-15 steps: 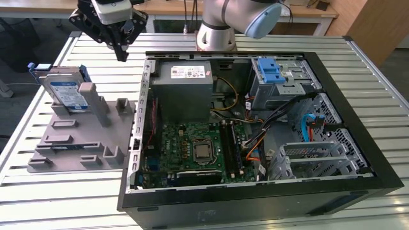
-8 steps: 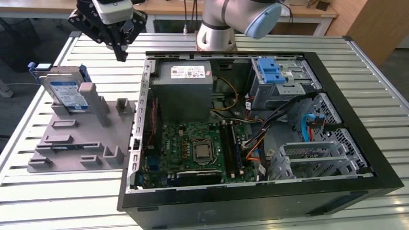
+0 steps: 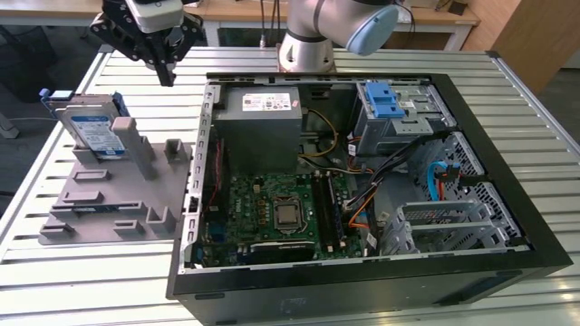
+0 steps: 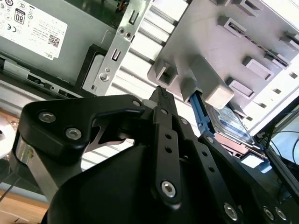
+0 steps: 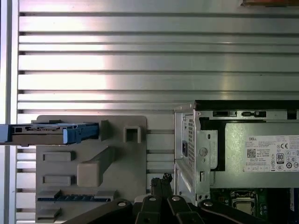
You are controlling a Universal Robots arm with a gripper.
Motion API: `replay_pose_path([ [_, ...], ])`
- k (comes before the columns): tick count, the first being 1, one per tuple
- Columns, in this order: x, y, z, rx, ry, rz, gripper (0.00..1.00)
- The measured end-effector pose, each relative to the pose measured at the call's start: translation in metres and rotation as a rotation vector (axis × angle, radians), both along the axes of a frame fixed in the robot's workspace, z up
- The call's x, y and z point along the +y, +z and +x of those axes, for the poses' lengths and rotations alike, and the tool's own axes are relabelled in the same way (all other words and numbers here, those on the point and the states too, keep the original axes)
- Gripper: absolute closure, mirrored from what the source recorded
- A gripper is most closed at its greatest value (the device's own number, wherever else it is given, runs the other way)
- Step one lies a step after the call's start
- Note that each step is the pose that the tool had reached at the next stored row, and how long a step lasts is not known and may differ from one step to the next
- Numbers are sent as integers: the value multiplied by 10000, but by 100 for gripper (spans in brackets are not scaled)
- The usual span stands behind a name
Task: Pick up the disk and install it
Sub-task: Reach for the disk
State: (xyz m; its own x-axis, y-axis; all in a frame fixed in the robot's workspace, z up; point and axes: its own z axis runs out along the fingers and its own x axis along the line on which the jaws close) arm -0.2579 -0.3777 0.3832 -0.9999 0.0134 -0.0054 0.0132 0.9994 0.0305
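On the slatted table (image 3: 91, 285), a holder (image 3: 100, 204) props the disk (image 3: 95, 129).

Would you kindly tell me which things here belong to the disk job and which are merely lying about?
Job: disk, gripper, holder bearing the disk, drive bay, case.
Idle: power supply, motherboard, blue cable, table.
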Motion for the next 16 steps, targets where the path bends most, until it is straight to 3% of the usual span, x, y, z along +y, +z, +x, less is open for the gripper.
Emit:
replay_pose_path([
  [16,62,-10,-249,0,72,0,89],
])
